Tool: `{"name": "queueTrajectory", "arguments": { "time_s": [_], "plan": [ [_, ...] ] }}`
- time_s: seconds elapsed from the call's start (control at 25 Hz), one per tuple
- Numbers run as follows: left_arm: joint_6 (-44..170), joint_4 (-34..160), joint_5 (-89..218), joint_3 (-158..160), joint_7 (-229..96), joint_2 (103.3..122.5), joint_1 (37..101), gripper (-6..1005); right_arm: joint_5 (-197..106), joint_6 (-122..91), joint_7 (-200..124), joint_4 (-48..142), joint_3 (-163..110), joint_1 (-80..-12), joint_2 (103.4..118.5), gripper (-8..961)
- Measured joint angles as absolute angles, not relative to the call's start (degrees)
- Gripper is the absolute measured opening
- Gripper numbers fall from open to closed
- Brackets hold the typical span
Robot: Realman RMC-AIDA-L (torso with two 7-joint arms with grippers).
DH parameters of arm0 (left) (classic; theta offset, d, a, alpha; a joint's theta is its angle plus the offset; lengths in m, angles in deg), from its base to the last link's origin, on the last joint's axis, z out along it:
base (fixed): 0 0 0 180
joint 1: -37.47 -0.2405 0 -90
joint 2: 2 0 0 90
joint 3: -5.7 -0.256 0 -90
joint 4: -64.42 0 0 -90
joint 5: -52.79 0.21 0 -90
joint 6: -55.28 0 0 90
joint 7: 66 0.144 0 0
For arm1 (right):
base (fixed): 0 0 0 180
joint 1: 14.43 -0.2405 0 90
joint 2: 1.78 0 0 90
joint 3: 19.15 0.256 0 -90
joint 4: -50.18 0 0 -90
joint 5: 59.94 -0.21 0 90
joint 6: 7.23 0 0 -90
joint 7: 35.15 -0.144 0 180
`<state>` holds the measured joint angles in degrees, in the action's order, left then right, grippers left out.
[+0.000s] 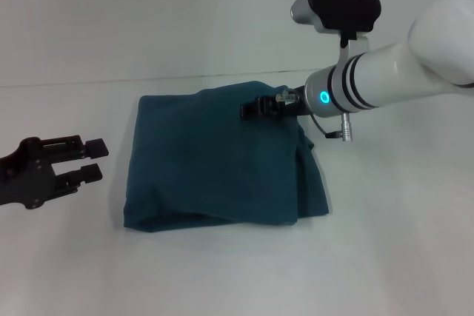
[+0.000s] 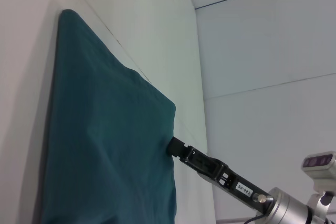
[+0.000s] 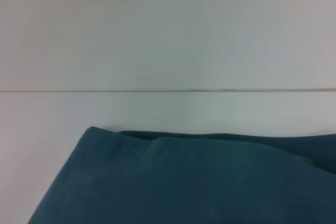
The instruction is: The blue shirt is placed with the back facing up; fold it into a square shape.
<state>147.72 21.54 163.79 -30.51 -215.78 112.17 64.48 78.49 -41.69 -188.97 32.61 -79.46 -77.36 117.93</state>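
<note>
The blue shirt (image 1: 215, 164) lies folded into a rough square in the middle of the white table, plain side up. It also shows in the left wrist view (image 2: 105, 129) and the right wrist view (image 3: 184, 182). My right gripper (image 1: 250, 111) is low over the shirt's far right part. Its fingers are apart and its tip (image 2: 173, 148) meets a raised edge of the cloth. My left gripper (image 1: 95, 160) is open and empty, held above the table to the left of the shirt and apart from it.
The white table (image 1: 222, 279) ends at a white wall behind the shirt (image 1: 185, 20). The shirt's right side shows loose layered folds (image 1: 311, 175). Bare table lies in front of the shirt and to its right.
</note>
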Motion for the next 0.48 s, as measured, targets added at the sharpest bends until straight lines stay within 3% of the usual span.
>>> {"name": "queueTrajectory", "arguments": {
  "time_s": [0.28,0.48],
  "plan": [
    [147.71,21.54,163.69,-30.5,-215.84,112.17,64.41,523,78.0,-53.41,-190.37,22.07,-78.64,-73.41,117.51,730],
    [147.73,21.54,163.59,-30.51,-215.94,112.17,64.61,522,80.89,-62.82,-194.6,17.02,-78.92,-71.52,115.79,730]
  ]
}}
